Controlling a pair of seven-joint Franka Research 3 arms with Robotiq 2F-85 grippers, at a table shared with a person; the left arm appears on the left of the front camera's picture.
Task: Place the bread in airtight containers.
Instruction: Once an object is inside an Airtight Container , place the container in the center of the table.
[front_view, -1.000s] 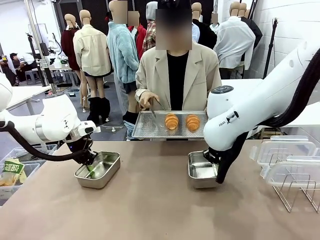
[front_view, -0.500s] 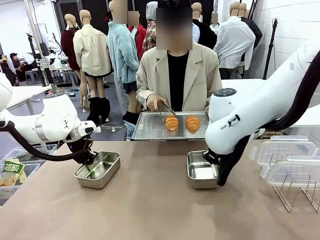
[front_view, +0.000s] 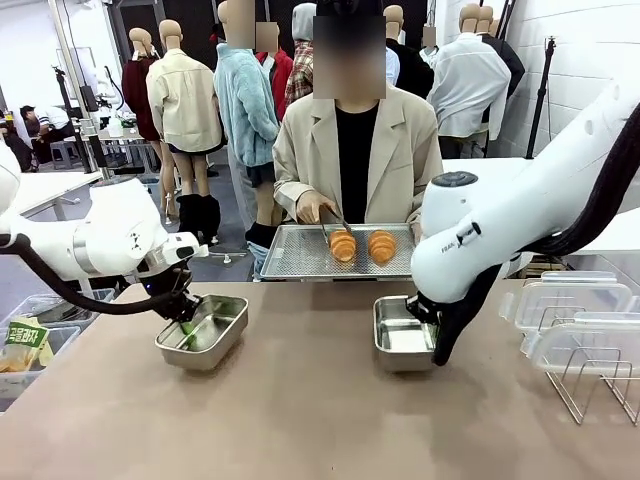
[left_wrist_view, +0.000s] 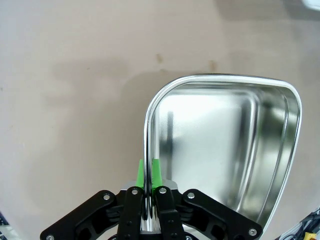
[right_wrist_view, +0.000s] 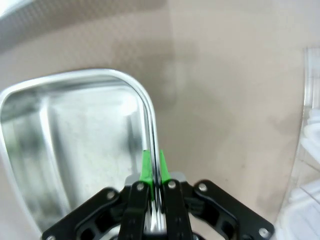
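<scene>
Two golden ridged bread rolls lie on a flat steel tray held by the person, whose tongs close on the left roll. My left gripper is shut on the near-left rim of one steel container, which is empty and tilted slightly off the table. My right gripper is shut on the right rim of the other container, also empty.
Clear plastic lids and a wire rack sit at the table's right side. A bin with a green packet stands beside the table at the left. Bare brown tabletop stretches in front of both containers.
My left gripper has shifted its container right and toward the person, lifting it a little. The right container edged farther away. The person's tongs came down onto the left roll.
</scene>
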